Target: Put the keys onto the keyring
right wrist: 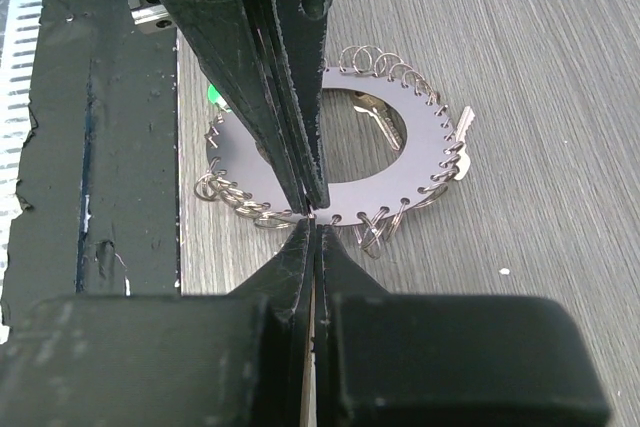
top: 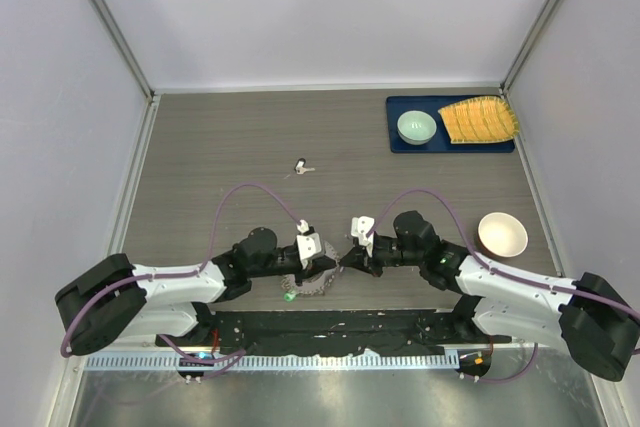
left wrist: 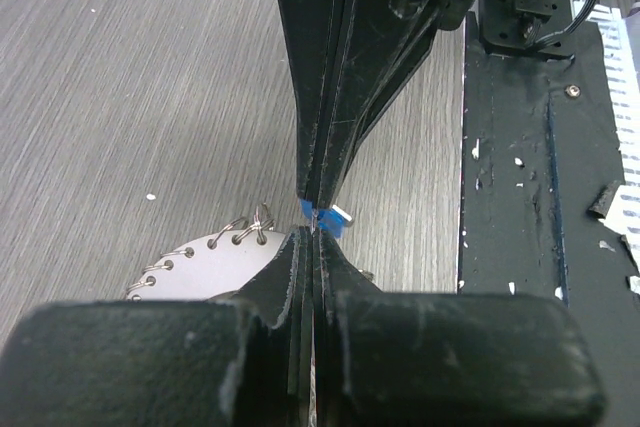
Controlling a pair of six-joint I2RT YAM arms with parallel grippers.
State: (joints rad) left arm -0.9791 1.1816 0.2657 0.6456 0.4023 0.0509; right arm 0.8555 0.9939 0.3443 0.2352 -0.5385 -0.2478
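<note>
Arm shells: my left arm [top: 175, 285] and right arm [top: 515, 292] wear white covers between black joint housings.
Base joints: large rounded black drums.
Cables: one mauve cable [top: 250, 190] runs along each arm.
Wrist camera housing [top: 310, 244]: small white block beside each claw.
Fingers: my left gripper [left wrist: 310, 239] and right gripper [right wrist: 312, 229] are flat matt black, edges scuffed pale, tapering to thin tips.

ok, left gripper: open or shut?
Shut. In the left wrist view the left gripper has its fingers pressed together, with the blue key beyond their tips.
</note>
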